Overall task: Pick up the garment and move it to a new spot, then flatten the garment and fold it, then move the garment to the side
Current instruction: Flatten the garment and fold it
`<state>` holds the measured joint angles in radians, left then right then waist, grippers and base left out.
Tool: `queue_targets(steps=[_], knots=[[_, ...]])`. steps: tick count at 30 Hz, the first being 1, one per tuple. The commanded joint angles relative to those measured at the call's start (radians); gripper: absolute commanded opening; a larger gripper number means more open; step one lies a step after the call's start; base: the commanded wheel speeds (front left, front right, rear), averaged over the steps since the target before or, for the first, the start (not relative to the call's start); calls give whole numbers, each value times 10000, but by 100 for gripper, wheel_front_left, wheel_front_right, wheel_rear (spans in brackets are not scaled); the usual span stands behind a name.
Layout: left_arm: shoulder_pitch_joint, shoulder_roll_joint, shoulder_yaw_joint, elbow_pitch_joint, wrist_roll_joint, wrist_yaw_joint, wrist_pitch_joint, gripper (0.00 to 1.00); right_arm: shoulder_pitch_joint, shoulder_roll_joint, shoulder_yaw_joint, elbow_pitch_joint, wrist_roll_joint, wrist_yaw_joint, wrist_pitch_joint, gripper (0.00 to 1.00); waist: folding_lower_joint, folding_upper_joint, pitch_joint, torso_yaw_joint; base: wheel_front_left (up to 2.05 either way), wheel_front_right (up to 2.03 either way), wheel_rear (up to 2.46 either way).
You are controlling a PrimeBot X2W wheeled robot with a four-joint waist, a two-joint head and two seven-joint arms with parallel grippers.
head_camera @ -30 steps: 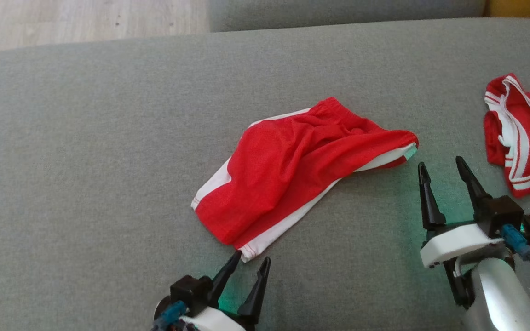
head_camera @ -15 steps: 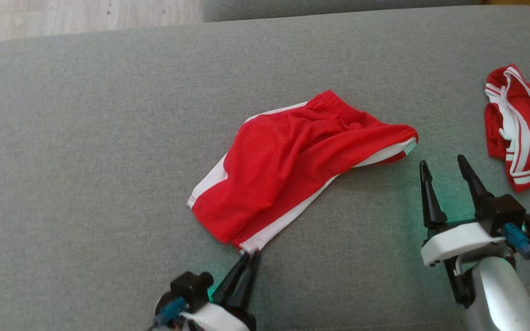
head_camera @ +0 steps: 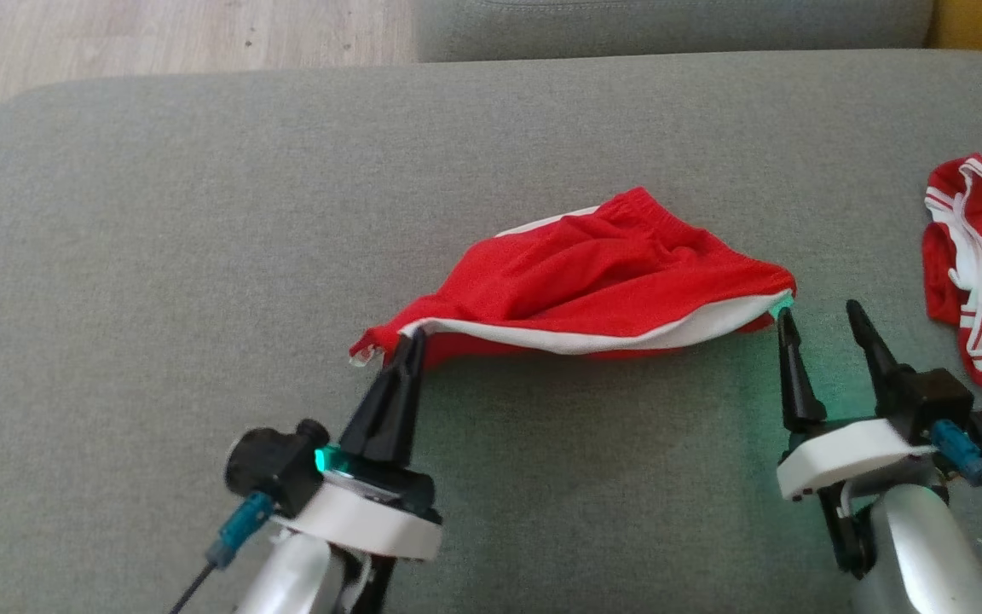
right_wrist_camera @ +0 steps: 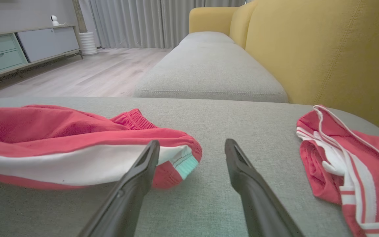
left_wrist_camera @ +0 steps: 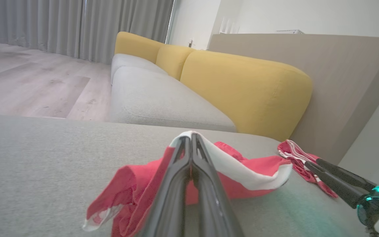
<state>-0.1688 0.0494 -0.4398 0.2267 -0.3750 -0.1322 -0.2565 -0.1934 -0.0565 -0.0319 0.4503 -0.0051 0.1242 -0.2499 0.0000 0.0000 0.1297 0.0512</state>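
Over the last second the left gripper has clamped onto a hem corner of the red mesh shorts with white side stripes and drawn it up and leftward. The shorts stretch rightward across the grey fabric sofa seat. The right gripper, jaws spread, stands just beside their right corner; pinching it too should lift them evenly, clear of the crumpled red-and-white striped garment further right

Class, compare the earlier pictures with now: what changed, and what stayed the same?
The left end effector closed on the near hem corner of the red shorts and lifted it leftward. The right end effector stayed open beside the shorts; the other red garment lay untouched.
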Motion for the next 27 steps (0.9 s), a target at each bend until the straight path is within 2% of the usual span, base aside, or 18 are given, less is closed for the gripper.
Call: queue_targets(steps=[1, 8, 17, 18, 19, 20, 23, 25, 27], knots=[[-426, 36, 401, -287, 83, 16, -53, 0, -142, 44, 287, -255, 76, 65, -118, 100, 0, 0, -8, 4, 0, 0, 0], [-1161, 401, 1288, 704, 424, 16, -53, 0, -349, 59, 677, -187, 425, 65, -118, 100, 0, 0, 272, -271, 0, 0, 0], [-1921, 445, 2411, 3861, 1009, 151, -53, 1, -598, 61, 972, -165, 798, 65, -118, 100, 0, 0, 677, -721, 0, 0, 0], [-1915, 423, 2460, 4065, 1095, 174, -53, 37, -597, 61, 987, -169, 829, 65, -118, 100, 0, 0, 672, -745, 0, 0, 0], [-1887, 402, 2513, 4205, 1190, 218, -53, 97, -588, 61, 996, -178, 856, 65, -118, 100, 0, 0, 649, -762, 0, 0, 0], [-1828, 363, 2607, 4289, 1233, 284, -53, 100, -563, 61, 1000, -190, 887, 65, -118, 100, 0, 0, 603, -773, 0, 0, 0], [-1517, 274, 2932, 4173, 1424, 519, -53, 100, -424, 61, 1023, -271, 988, 65, -118, 100, 0, 0, 381, -767, 0, 0, 0], [-980, 208, 3332, 3571, 1735, 903, -53, 100, -253, 62, 1051, -506, 1092, 65, -118, 100, 0, 0, 106, -716, 0, 0, 0], [-525, 166, 3554, 3061, 1961, 1105, -53, 100, -107, 62, 1119, -668, 1118, 65, -118, 100, 0, 0, -105, -660, 0, 0, 0]])
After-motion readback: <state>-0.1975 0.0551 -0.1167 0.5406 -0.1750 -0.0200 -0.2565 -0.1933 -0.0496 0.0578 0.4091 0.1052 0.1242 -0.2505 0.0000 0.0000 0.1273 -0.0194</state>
